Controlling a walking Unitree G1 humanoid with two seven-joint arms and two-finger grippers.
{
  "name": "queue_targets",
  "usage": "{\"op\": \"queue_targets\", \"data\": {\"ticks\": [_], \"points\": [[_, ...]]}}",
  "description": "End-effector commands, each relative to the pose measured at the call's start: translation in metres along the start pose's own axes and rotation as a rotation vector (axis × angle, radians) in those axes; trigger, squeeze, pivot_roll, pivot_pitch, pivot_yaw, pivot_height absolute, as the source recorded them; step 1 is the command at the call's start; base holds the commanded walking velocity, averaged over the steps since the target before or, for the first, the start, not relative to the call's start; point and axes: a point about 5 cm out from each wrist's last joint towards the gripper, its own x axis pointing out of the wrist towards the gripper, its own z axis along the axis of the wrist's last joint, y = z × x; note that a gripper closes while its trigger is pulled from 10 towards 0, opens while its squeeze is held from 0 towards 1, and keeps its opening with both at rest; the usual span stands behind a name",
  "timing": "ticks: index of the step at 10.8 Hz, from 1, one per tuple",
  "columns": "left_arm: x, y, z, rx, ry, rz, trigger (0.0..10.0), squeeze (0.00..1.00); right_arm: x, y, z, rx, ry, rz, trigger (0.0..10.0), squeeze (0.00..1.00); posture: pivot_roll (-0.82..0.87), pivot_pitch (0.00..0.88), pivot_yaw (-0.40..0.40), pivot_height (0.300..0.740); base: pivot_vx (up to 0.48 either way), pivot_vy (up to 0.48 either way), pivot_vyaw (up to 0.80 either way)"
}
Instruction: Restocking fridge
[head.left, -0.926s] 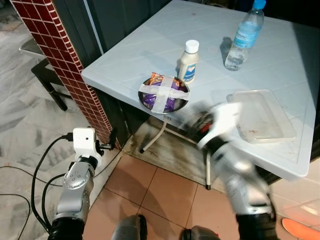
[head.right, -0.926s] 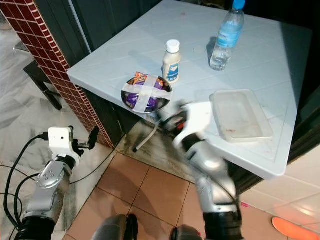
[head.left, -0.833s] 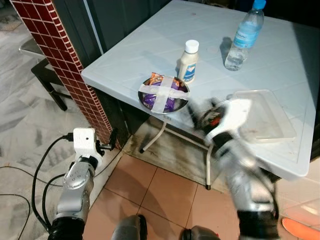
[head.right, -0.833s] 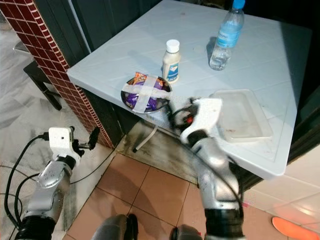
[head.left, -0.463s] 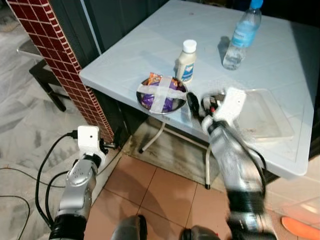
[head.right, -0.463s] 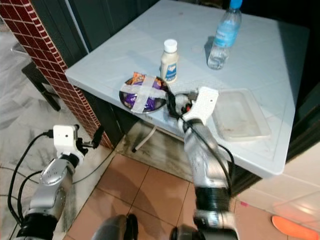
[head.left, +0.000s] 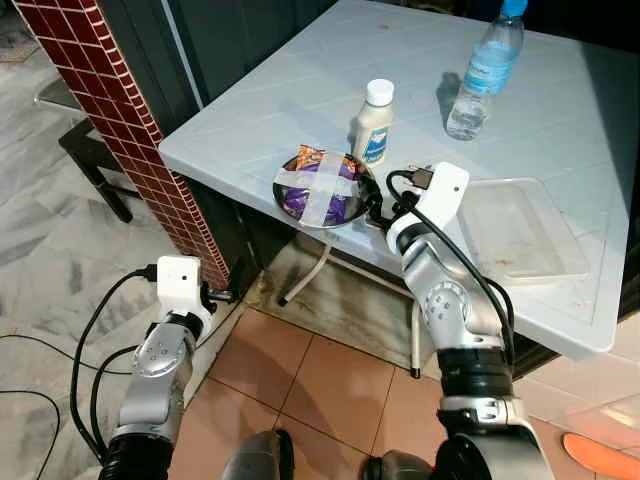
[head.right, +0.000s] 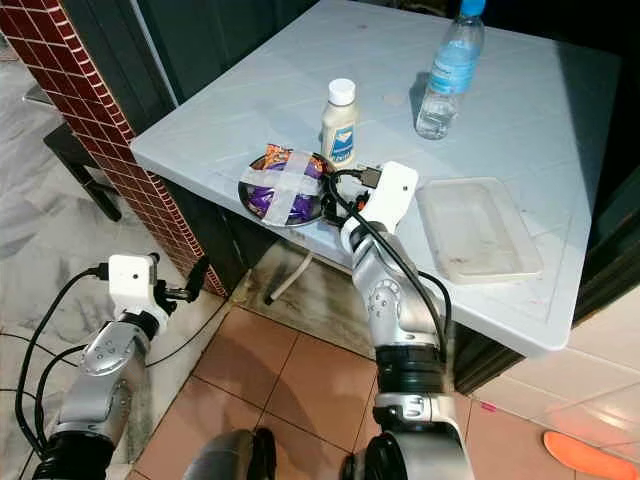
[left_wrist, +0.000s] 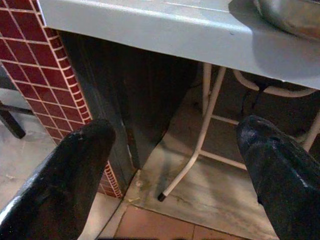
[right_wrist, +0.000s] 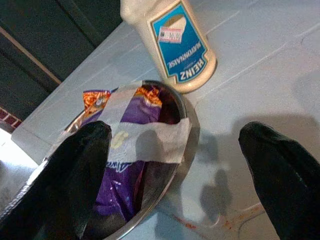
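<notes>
Terracotta floor tiles run under a pale blue table (head.left: 300, 110) beside a red-tiled pillar (head.left: 110, 110). Nearest, the left gripper (left_wrist: 175, 170) hangs low by the pillar, fingers spread wide on nothing, idle. Up at the table's near edge, the right gripper (right_wrist: 172, 165) hovers with fingers wide apart and empty, one over the steel bowl (head.left: 327, 189), the other over bare tabletop, lined up, I'd judge, for the bowl's rim. Strips of tape cross the bowl, holding purple snack packets (right_wrist: 120, 170) in. Just beyond stands the mayonnaise bottle (head.left: 373, 123), upright, long axis vertical, cap up, label facing the gripper. To the right lies a clear tray (head.left: 520, 230); farthest back, a water bottle (head.left: 482, 72) stands upright.
</notes>
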Motion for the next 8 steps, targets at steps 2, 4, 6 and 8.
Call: {"op": "queue_targets", "data": {"ticks": [2, 4, 6, 8], "points": [[-0.002, 0.001, 0.001, 0.008, -0.001, 0.005, 10.0, 0.00, 0.000, 0.007, -0.002, -0.006, 0.046, -0.002, 10.0, 0.00, 0.03, 0.100, 0.076, 0.740, 0.000, 0.000, 0.00], [-0.002, 0.000, 0.000, 0.007, 0.003, 0.003, 10.0, 0.00, -0.005, 0.009, -0.004, 0.012, 0.062, -0.006, 10.0, 0.00, 0.02, 0.102, 0.077, 0.740, 0.000, 0.000, 0.00], [-0.001, -0.002, 0.000, 0.006, 0.003, -0.002, 10.0, 0.00, 0.000, 0.012, -0.004, 0.034, 0.079, -0.005, 10.0, 0.00, 0.02, 0.101, 0.076, 0.740, 0.000, 0.000, 0.00], [-0.001, -0.002, 0.000, 0.005, 0.003, -0.001, 10.0, 0.00, 0.005, 0.016, -0.007, 0.032, 0.139, -0.006, 10.0, 0.00, 0.02, 0.101, 0.073, 0.740, 0.000, 0.000, 0.00]]}}
